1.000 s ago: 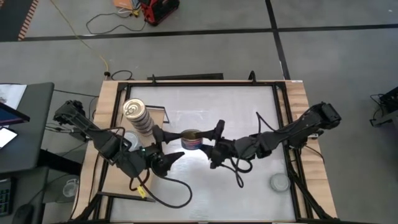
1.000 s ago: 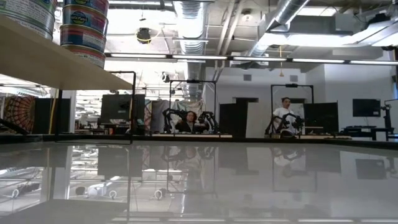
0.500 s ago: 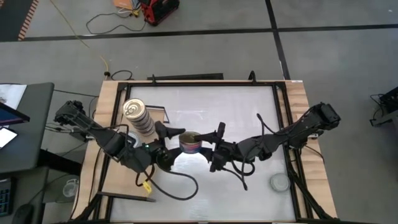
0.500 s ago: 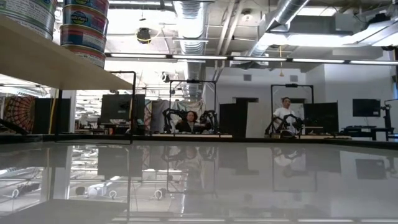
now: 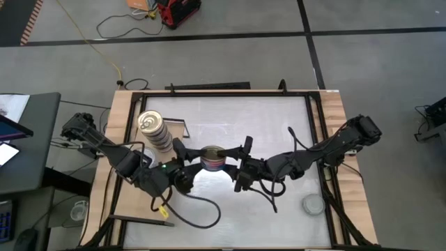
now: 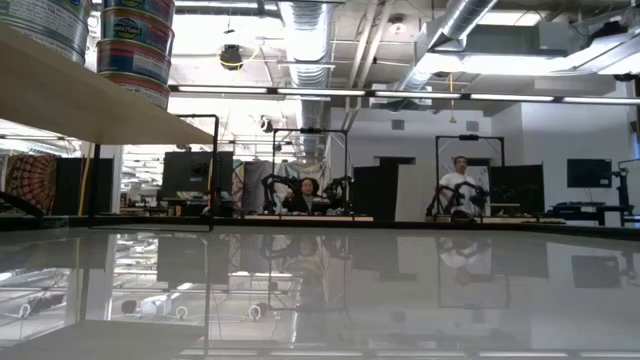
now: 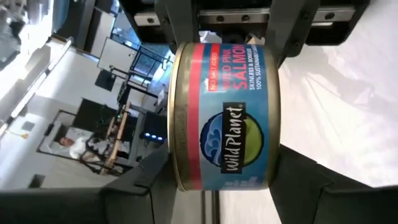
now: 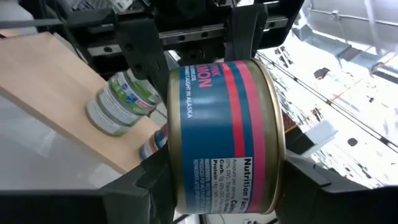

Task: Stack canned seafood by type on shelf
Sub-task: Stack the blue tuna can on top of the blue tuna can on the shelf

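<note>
A blue-and-red salmon can (image 5: 212, 158) with a gold rim hangs tilted above the middle of the table, between my two grippers. My left gripper (image 5: 197, 162) comes at it from the table's left and is shut on it. My right gripper (image 5: 228, 164) comes from the right and is also shut on it. A stack of several cans (image 5: 155, 131) stands on the shelf (image 8: 50, 87) at the left, also seen as a stack (image 6: 135, 45) on the shelf board (image 6: 90, 100) in the low view. Neither gripper shows in the low view. My left gripper pinches the can between its two fingers (image 7: 146, 183), one on the gold-rimmed end (image 7: 175, 155) and one on the opposite end. The fingers come about level from the table's left. The can is lifted clear of the table and tilted. My right gripper pinches the same can across its two ends (image 8: 179, 186) between its two fingers (image 8: 308, 177). It comes about level from the table's right, facing my left gripper. The can's label side (image 8: 224, 124) faces the wrist camera.
A lone silver-topped tin (image 5: 313, 204) lies on the table near the right front corner. Black frame bars (image 5: 317, 118) edge the tabletop. Beyond the far edge, people (image 6: 305, 190) sit and stand in the room.
My left gripper, whose fingers stood wide open on either side of the can, has shut on it. My right gripper has kept its hold, and the can stays lifted at about the same spot.
</note>
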